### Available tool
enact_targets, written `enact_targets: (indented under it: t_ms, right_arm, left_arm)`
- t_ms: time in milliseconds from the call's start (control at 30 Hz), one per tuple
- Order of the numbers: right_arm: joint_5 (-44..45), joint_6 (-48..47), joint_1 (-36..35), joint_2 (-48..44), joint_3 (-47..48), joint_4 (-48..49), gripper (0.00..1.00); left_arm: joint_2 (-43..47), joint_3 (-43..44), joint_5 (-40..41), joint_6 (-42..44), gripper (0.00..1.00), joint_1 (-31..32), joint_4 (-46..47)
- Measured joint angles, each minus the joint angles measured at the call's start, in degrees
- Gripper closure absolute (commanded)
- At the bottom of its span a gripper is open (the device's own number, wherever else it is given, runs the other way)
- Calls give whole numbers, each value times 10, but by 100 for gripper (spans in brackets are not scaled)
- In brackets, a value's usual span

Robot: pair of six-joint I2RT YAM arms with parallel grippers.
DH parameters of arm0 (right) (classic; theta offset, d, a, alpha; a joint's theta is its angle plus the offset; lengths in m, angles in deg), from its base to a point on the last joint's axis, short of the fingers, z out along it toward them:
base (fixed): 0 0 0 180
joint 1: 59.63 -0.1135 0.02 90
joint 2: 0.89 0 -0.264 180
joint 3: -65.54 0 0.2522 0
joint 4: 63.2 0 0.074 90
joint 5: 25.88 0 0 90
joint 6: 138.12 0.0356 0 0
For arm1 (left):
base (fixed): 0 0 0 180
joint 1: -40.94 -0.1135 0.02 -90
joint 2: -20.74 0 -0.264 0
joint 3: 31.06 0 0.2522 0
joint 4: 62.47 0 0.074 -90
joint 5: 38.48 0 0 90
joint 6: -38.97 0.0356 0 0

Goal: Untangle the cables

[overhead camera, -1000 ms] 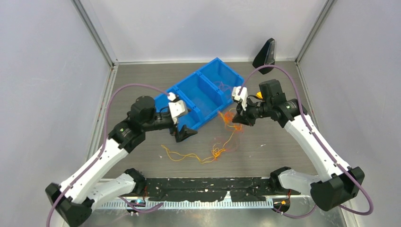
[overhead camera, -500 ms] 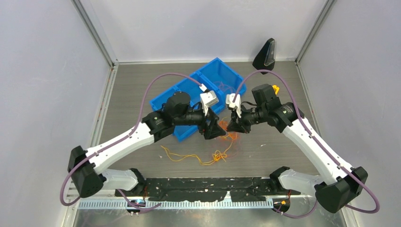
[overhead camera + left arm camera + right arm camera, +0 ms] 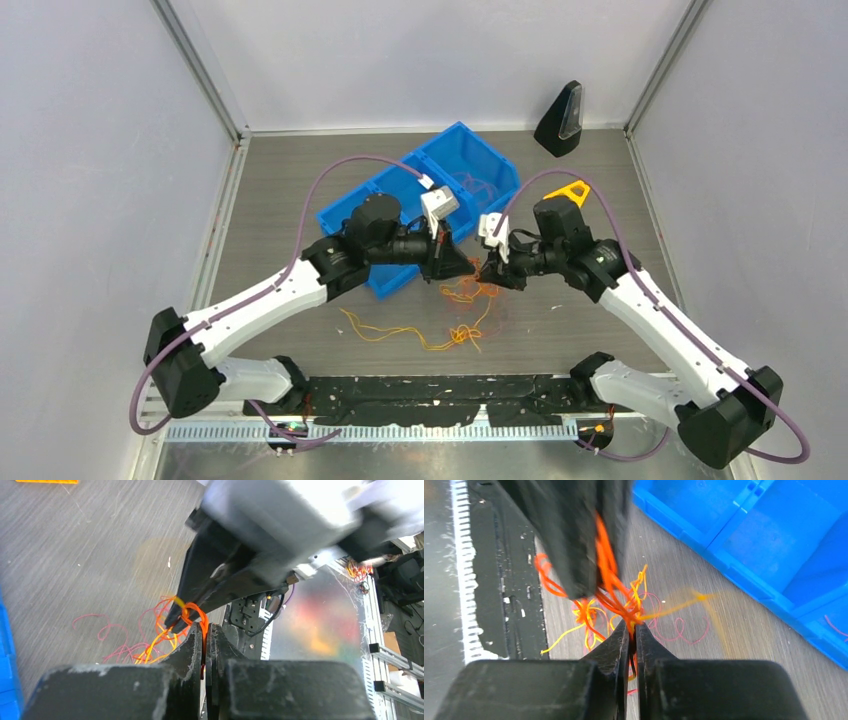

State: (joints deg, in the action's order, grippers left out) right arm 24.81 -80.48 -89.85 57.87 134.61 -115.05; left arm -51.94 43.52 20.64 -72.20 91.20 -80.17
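Pale grey walls and aluminium corner posts box in a grey, wood-grained tabletop [image 3: 290, 170]; a black strip [image 3: 430, 388] and a toothed metal rail [image 3: 400, 432] run along the bottom of the overhead frame; a blue two-part bin [image 3: 400, 185] sits skewed at upper centre; a black cone [image 3: 562, 118] stands in the upper right corner; a small yellow triangle [image 3: 568, 189] lies lower down, beside the right arm; the cables [image 3: 465, 293] form an orange, yellow and red knot at the middle of the frame, just below the bin's lower edge; a loose yellow trail runs from it toward lower left across the tabletop, and a few thin strands lie in the bin's right-hand compartment; the left pincer [image 3: 462, 268] and right pincer [image 3: 490, 272] meet almost tip to tip over the knot; each wrist view shows its own pincer clamped on orange strands of the cables, held above the tabletop, with the other pincer's black fingers close by.
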Motion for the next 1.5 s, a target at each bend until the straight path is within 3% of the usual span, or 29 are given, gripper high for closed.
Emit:
enact_targets:
  t_ms: [167,333,400,500,567,767,1033,1267,1500]
  right_arm:
    - [43,4,9,56,-43,58,86]
    - [98,-7,110,125,-91,40,81]
    - [114,-21,147,129,-99,24,84]
    - [130,-42,162,129,-101,21,93]
    - [142,-55,164,131,-105,21,94]
    - [200,-97,175,172,-131,23,94]
    - [261,-136,205,204,-140,27,95]
    - [239,-138,207,207,-116,-6,95]
    - [180,-116,207,184,-55,-50,95]
  left_arm:
    - [25,0,-37,4,100,-29,-12]
    - [104,35,-83,42,100,-80,-33]
    - [136,61,-95,67,100,-103,-37]
    - [161,101,-107,100,100,-127,-48]
    - [167,124,-109,123,100,-134,-56]
    - [172,201,-82,173,100,-168,-76]
    - [172,283,33,250,100,-199,-83]
    - [174,234,98,289,100,-211,-90]
    - [114,165,110,295,100,-215,-104]
